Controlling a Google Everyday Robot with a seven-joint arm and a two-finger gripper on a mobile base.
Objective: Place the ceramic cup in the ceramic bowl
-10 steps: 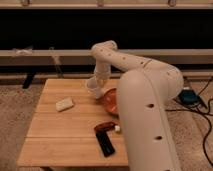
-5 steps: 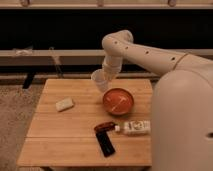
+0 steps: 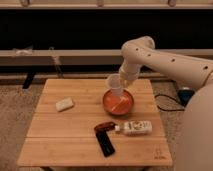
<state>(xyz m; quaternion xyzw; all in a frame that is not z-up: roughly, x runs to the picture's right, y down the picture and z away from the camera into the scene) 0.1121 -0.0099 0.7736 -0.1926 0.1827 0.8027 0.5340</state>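
The white ceramic cup (image 3: 115,85) hangs tilted over the far left part of the orange-red ceramic bowl (image 3: 118,102), its base low over or in the bowl. My gripper (image 3: 121,78) is at the cup's right rim and is opening. The bowl stands on the wooden table (image 3: 75,125), right of centre.
A flat white block (image 3: 64,104) lies on the table's left. A white labelled bottle (image 3: 135,128) lies on its side in front of the bowl, next to a red-brown object (image 3: 104,127) and a black bar (image 3: 105,144). A dark wall and ledge run behind.
The arm has swung up and to the right. The cup has been carried right from the table's middle to above the bowl.
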